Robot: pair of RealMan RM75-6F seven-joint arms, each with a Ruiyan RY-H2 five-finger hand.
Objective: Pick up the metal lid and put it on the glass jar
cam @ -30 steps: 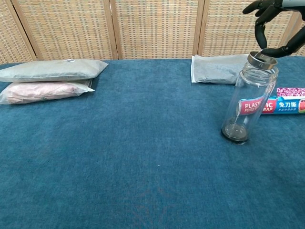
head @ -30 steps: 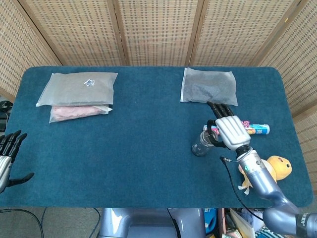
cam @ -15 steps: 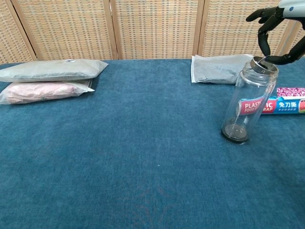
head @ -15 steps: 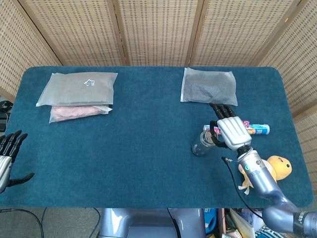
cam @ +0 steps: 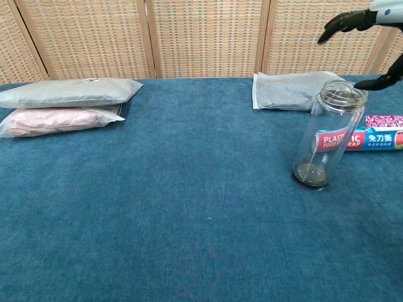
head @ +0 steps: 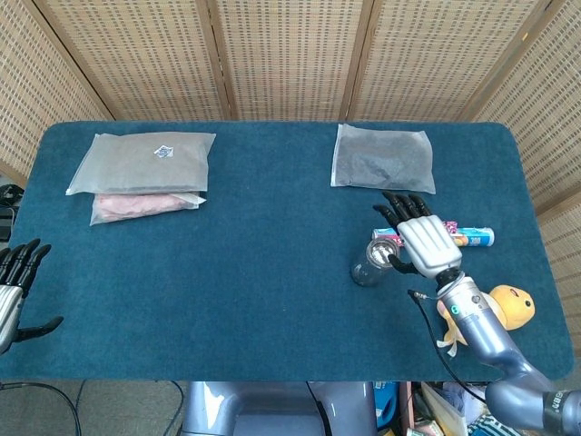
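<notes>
With the metal lid (cam: 343,93) sitting inside the mouth of the glass jar (cam: 327,135), my right robot hand (head: 425,242) hovers just above it, fingers (cam: 343,21) spread and holding nothing. The jar stands upright on the table (head: 272,263), by my thumb tip. Under my hand lies a box of plastic wrap (cam: 371,139). My left robot hand (head: 14,289) hangs released off the table's edge.

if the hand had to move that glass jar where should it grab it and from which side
Probably around the bare middle of the glass jar, coming in level from the robot's right: it stands upright, the right hand hovers there, and the metal lid sits inside its mouth.
</notes>
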